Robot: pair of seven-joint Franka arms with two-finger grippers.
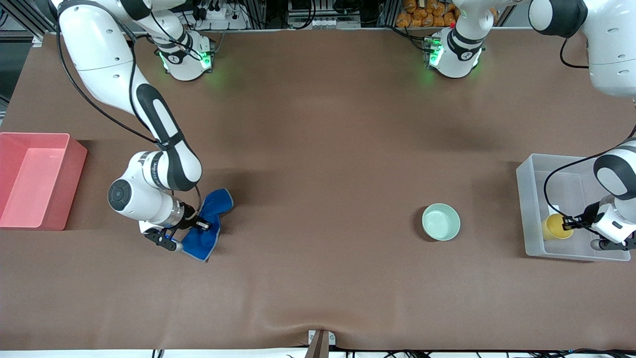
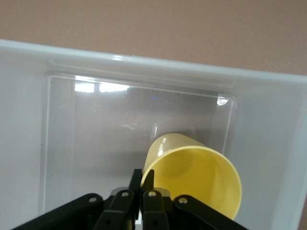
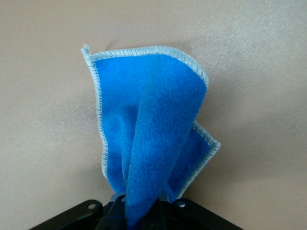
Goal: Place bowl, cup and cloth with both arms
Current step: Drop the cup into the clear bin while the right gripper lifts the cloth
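The right gripper (image 1: 204, 225) is down at the blue cloth (image 1: 208, 223) on the brown table (image 1: 318, 164), toward the right arm's end, and its fingers are clenched on a fold of the fabric; in the right wrist view the cloth (image 3: 148, 139) rises out of the pinch in a bunched ridge, its grey stitched edge showing, while the fingertips themselves are buried in the fabric. Part of the cloth is covered by the wrist in the front view. A pink bin (image 1: 37, 179) stands near that end of the table, apart from the cloth and cut off at the picture's edge. The left gripper (image 1: 570, 222) is inside the clear plastic bin (image 1: 534, 214) at the left arm's end, its fingers pinched on the rim of the yellow cup (image 1: 554, 227), which lies tilted there; the left wrist view shows the cup (image 2: 196, 175) mouth-on with the fingers (image 2: 135, 181) at its lip. The mint-green bowl (image 1: 440, 222) sits upright on the table between the two bins, nearer the clear one.
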